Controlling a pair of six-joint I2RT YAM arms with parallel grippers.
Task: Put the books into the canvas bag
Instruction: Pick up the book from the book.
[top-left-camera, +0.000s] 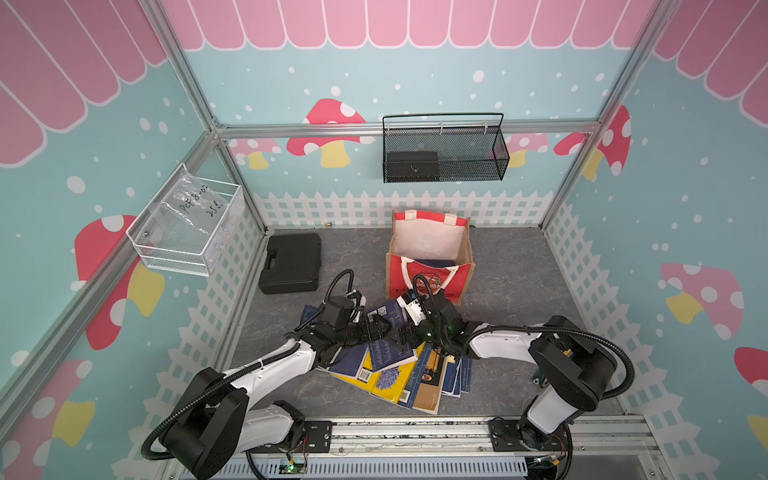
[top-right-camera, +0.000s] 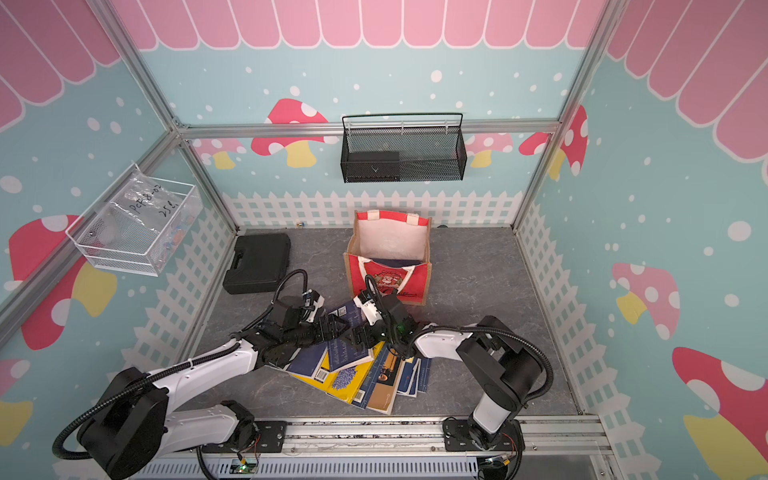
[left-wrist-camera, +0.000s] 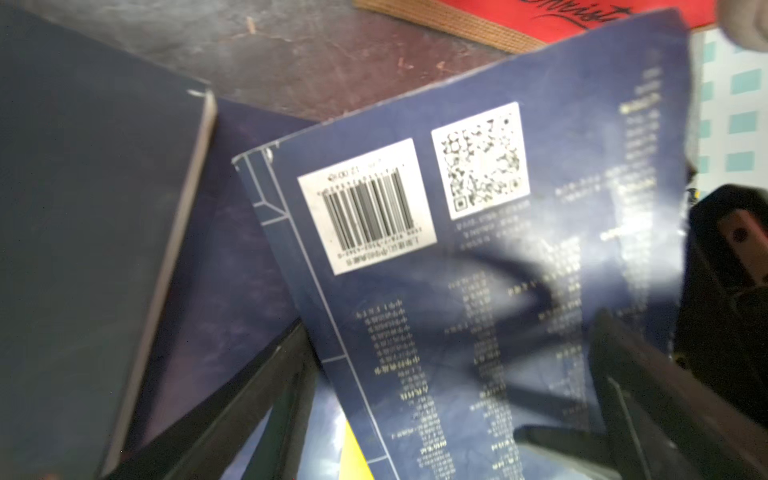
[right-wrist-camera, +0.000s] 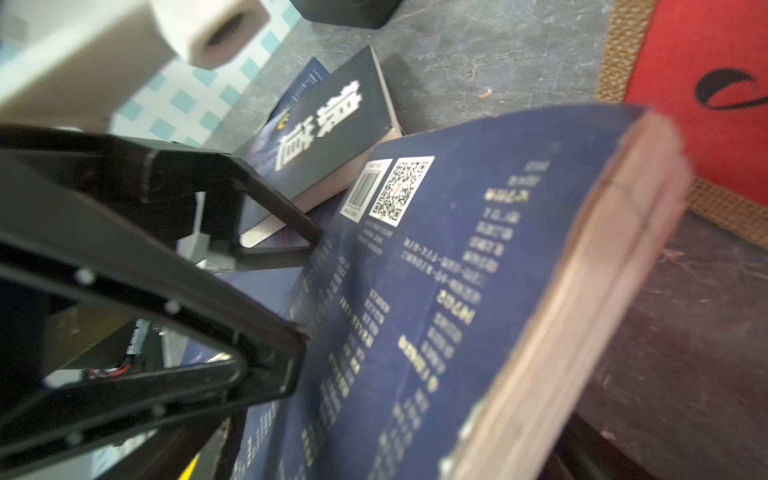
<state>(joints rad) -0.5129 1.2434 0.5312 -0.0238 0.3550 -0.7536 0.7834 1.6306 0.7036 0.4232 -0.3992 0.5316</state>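
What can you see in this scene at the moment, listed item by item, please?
canvas bag: one, red and tan, white lining; upright on the floor.
books: about seven, mostly dark blue, one yellow; piled in front of the bag.
plastic case: one, black; floor, left of the bag.
mesh basket: one, black; hung high at the back, dark box inside.
wire basket: one, white; hung at the left, clear bag inside.
left tool: one, black; open, over the pile.
right tool: one, black; open, beside a tilted blue book.
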